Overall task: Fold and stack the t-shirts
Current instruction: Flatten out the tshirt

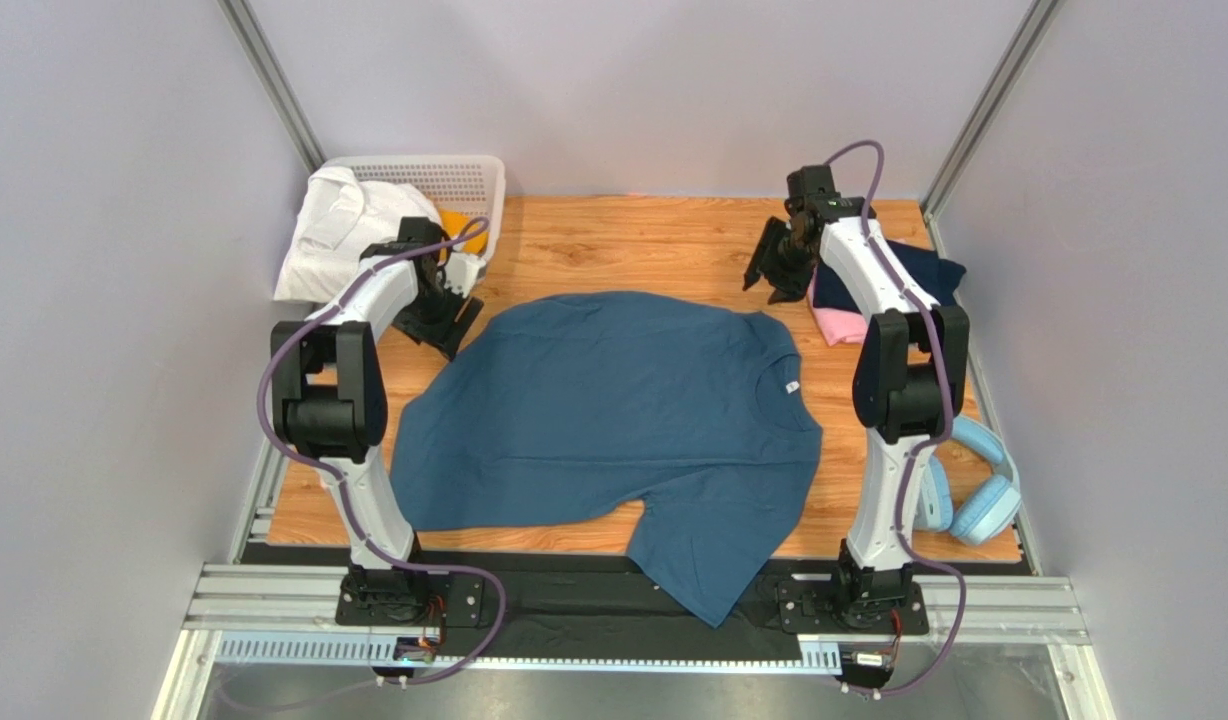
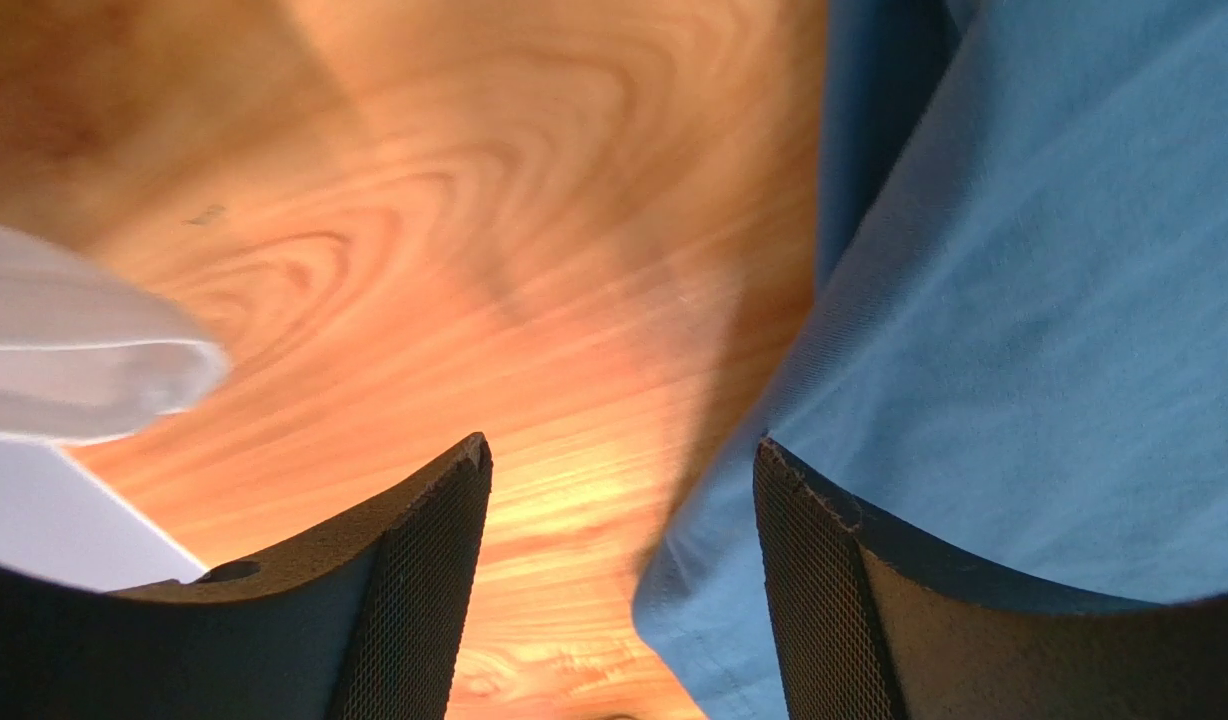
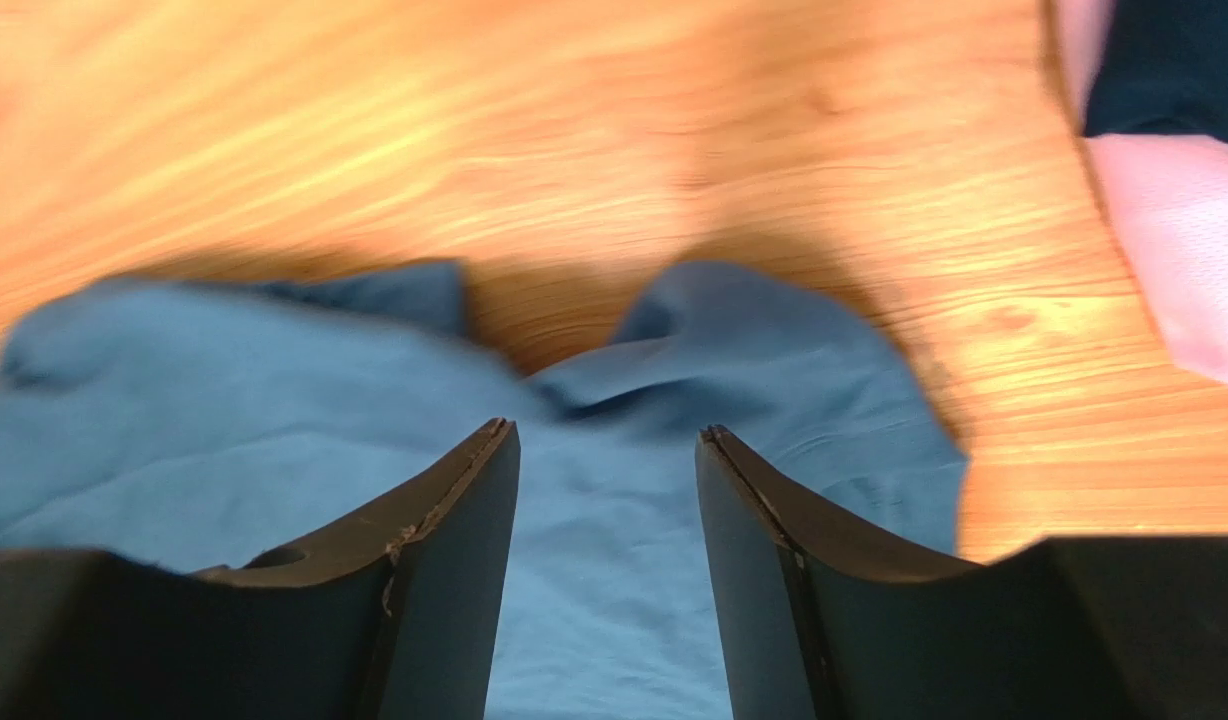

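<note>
A large slate-blue t-shirt point(image 1: 605, 420) lies spread across the middle of the wooden table, one corner hanging over the near edge. My left gripper point(image 1: 443, 318) hovers at the shirt's far-left edge. Its jaws point(image 2: 623, 465) are open over bare wood, with the shirt's hem point(image 2: 1056, 300) under the right finger. My right gripper point(image 1: 770, 273) is at the shirt's far-right corner, open point(image 3: 605, 443) just above the blue cloth point(image 3: 275, 390), holding nothing. A navy t-shirt point(image 1: 909, 278) and a pink one point(image 1: 835, 326) lie folded at the back right.
A white lattice basket point(image 1: 463, 173) stands at the back left with a white garment point(image 1: 342, 225) draped over it and orange cloth point(image 1: 458, 228) inside. Light-blue headphones point(image 1: 976, 488) lie at the right edge. White cloth point(image 2: 79, 368) shows left of the left gripper.
</note>
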Controlling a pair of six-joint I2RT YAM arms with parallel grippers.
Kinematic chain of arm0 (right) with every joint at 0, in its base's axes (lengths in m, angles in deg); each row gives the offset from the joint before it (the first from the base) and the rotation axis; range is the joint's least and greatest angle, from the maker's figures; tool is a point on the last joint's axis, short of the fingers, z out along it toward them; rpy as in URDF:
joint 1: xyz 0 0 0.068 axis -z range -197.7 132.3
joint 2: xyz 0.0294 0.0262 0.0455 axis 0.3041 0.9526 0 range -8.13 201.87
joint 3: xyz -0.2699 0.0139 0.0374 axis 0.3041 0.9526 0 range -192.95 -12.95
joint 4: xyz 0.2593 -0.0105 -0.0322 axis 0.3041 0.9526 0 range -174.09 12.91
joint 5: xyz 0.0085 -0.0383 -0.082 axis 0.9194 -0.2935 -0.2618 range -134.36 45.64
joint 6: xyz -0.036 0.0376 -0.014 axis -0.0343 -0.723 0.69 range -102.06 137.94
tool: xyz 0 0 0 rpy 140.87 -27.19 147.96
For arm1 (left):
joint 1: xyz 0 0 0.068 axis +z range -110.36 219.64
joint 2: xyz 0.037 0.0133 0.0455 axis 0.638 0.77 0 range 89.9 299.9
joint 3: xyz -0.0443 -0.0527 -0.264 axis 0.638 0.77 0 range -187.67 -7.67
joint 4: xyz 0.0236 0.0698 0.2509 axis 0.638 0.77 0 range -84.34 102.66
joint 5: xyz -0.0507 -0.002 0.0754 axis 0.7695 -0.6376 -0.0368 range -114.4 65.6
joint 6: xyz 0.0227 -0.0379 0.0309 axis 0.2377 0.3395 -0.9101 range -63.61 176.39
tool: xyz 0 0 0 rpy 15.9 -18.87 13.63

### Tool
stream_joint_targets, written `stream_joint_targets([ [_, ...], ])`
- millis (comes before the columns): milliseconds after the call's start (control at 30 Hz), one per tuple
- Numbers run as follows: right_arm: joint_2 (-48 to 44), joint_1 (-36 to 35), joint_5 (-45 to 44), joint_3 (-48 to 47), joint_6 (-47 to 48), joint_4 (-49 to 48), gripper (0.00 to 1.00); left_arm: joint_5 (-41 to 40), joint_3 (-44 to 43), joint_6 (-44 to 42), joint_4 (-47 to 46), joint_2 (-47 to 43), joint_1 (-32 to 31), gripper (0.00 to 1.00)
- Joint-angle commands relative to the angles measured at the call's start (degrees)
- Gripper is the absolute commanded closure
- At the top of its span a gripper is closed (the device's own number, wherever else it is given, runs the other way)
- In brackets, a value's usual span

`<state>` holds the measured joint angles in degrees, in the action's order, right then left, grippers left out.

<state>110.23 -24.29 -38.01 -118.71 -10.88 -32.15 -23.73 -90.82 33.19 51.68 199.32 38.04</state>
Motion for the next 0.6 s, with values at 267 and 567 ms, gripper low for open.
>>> stream_joint_targets([
  [267,-7.86,1.41,5.25,14.41,0.08,-1.57,0.50,6.18,4.83,2.64,1.70,-8.31,-1.03,0.29],
  [567,-38.17,-5.09,2.44,41.20,0.52,-0.62,0.44,14.51,10.99,-1.58,12.22,-28.55,-1.03,0.25],
])
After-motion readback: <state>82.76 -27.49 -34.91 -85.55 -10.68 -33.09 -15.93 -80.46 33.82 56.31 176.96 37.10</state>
